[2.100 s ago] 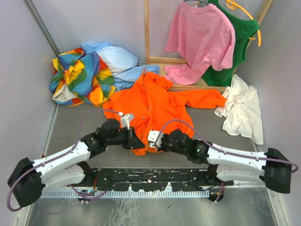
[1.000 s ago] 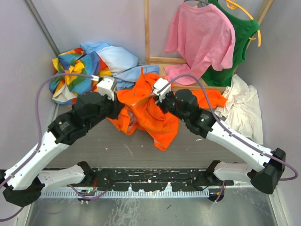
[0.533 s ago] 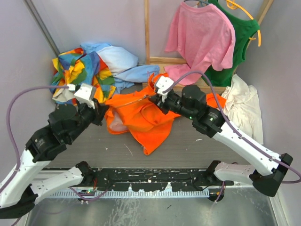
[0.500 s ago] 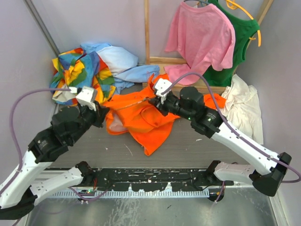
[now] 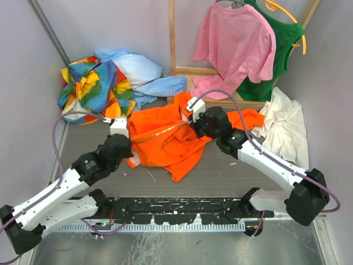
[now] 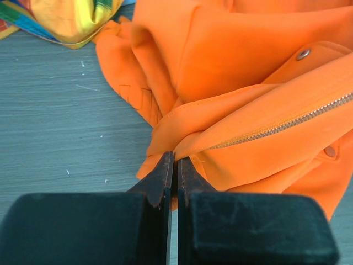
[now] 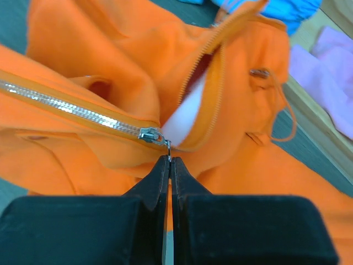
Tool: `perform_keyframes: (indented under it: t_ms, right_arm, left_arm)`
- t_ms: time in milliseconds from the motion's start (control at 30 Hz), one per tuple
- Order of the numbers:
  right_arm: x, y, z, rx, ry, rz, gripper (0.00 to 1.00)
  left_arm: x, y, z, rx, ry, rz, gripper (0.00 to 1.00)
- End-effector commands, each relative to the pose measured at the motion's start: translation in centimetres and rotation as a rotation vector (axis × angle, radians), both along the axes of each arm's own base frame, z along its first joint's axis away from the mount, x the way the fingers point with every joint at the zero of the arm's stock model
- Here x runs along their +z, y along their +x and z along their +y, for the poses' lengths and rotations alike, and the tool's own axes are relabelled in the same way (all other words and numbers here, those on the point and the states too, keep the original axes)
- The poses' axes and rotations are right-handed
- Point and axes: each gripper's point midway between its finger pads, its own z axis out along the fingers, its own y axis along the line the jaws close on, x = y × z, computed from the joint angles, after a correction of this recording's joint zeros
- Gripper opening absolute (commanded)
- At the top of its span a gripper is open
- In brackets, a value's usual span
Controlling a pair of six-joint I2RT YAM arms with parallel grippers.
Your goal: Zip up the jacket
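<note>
The left gripper is pressed shut on a fold of the jacket at the lower end of the zipper. The right gripper is pinched on the zipper pull. The orange jacket is held stretched between them, crumpled on the grey table (pale lining is exposed above the pull).
</note>
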Motion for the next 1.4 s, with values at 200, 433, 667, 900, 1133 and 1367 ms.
perform_keyframes:
  t_ms: [200,433,667,900,1133,1367]
  right_arm:
    - [2.3,1.3,-0.5,-0.025,0.129,-0.014,0.01]
    - [2.4,-0.8,1.8,0.072,0.158,-0.002,0.00]
    - [2.7,-2.9,4.2,0.147,0.160,-0.003,0.01]
    - [3.3,-4.0,5.1,0.174,0.185,-0.010,0.01]
    - [3.6,-4.4,5.0,0.177,0.202,-0.019,0.01]
    - [3.3,-2.3,2.9,0.060,0.145,-0.068,0.01]
  left_arm:
    - [0.3,-0.3,1.1,0.061,-0.030,-0.002,0.38]
    - [4.8,-2.1,-1.7,-0.161,-0.156,-0.035,0.80]
    - [8.8,-2.0,-8.5,-0.448,-0.233,-0.014,0.84]
    - [8.0,1.6,-14.8,-0.561,-0.249,0.013,0.83]
    - [5.8,3.8,-17.4,-0.585,-0.221,0.067,0.71]
    - [3.0,3.4,-15.7,-0.550,-0.179,0.161,0.07]
